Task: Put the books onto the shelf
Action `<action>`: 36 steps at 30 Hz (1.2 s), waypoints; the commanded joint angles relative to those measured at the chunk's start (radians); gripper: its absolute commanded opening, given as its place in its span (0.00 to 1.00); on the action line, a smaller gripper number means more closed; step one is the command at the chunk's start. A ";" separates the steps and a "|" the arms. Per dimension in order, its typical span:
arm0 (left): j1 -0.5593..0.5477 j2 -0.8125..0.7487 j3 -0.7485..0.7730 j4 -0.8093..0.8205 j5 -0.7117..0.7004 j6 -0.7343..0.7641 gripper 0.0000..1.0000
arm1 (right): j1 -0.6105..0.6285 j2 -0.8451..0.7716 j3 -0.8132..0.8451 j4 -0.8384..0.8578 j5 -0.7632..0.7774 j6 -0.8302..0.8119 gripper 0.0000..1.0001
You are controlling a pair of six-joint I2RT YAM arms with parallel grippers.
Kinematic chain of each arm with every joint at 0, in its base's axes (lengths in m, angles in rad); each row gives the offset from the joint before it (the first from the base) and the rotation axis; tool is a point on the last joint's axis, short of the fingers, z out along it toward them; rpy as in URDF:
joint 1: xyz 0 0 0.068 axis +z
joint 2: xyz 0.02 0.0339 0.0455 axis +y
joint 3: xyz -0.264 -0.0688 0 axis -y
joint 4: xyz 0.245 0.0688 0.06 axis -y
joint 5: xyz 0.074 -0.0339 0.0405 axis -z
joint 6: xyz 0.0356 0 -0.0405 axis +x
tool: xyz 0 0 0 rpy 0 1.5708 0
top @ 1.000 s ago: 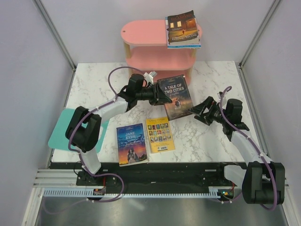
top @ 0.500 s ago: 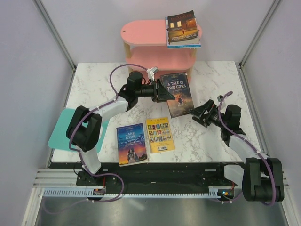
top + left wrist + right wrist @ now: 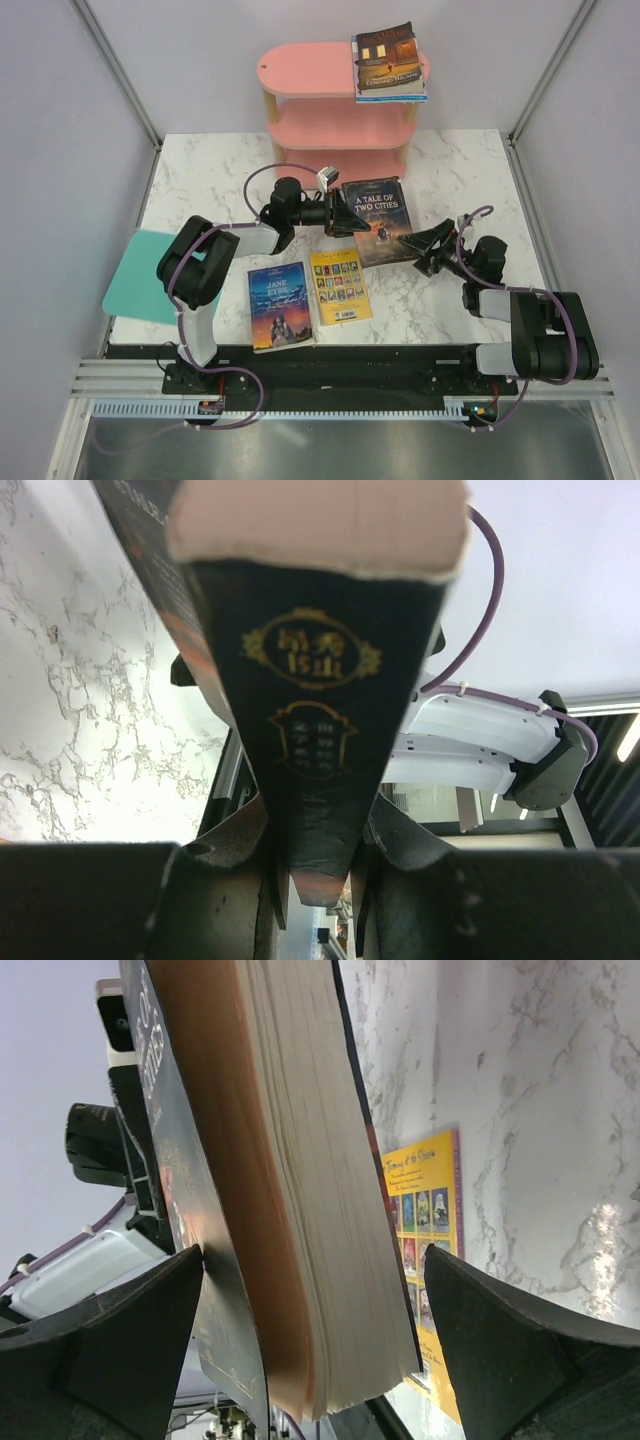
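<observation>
Left gripper (image 3: pixel 343 213) clamped on left edge of A Tale of Two Cities (image 3: pixel 378 222), book tilted above table (image 3: pixel 200 180) | right gripper (image 3: pixel 422 246) spread wide, book's right edge between its fingers | shelf (image 3: pixel 320 80) just behind

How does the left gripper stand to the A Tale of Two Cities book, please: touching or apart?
Touching. The left wrist view shows the left gripper clamping the A Tale of Two Cities book, a finger pressed against each cover.
</observation>
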 commanded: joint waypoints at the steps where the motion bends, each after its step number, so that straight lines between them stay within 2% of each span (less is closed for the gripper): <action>1: 0.000 -0.025 0.045 0.211 0.040 -0.055 0.02 | 0.000 0.015 -0.008 0.219 -0.050 0.081 0.97; 4: 0.001 -0.027 0.053 0.123 0.025 0.004 0.02 | 0.000 0.002 -0.005 0.240 -0.073 0.121 0.79; 5: 0.003 -0.030 0.051 0.102 0.014 0.029 0.02 | 0.000 -0.010 0.000 0.240 -0.082 0.127 0.52; 8: 0.003 -0.028 0.050 0.060 -0.012 0.057 0.02 | 0.000 -0.050 0.003 0.214 -0.114 0.148 0.29; 10: 0.003 -0.027 0.051 0.025 -0.029 0.070 0.02 | 0.000 -0.082 0.012 0.153 -0.128 0.110 0.29; 17: 0.003 0.001 0.102 -0.058 -0.046 0.126 0.02 | 0.001 -0.255 0.095 -0.354 -0.136 -0.146 0.45; 20: 0.003 0.018 0.126 -0.069 -0.054 0.132 0.02 | 0.000 -0.272 0.112 -0.421 -0.153 -0.178 0.46; 27: 0.004 0.038 0.169 -0.098 -0.052 0.140 0.02 | 0.000 -0.280 0.106 -0.447 -0.165 -0.183 0.46; 30: 0.009 0.042 0.165 -0.109 -0.066 0.150 0.02 | 0.001 -0.281 0.112 -0.467 -0.169 -0.197 0.42; 31: 0.010 0.041 0.163 -0.115 -0.074 0.155 0.02 | 0.000 -0.281 0.112 -0.467 -0.179 -0.198 0.34; 33: 0.018 0.047 0.162 -0.119 -0.083 0.158 0.02 | 0.001 -0.283 0.113 -0.468 -0.188 -0.201 0.27; 34: 0.020 0.050 0.165 -0.119 -0.084 0.155 0.02 | 0.001 -0.281 0.117 -0.474 -0.191 -0.212 0.18; 36: 0.027 0.061 0.174 -0.130 -0.080 0.155 0.02 | 0.000 -0.281 0.132 -0.497 -0.200 -0.220 0.13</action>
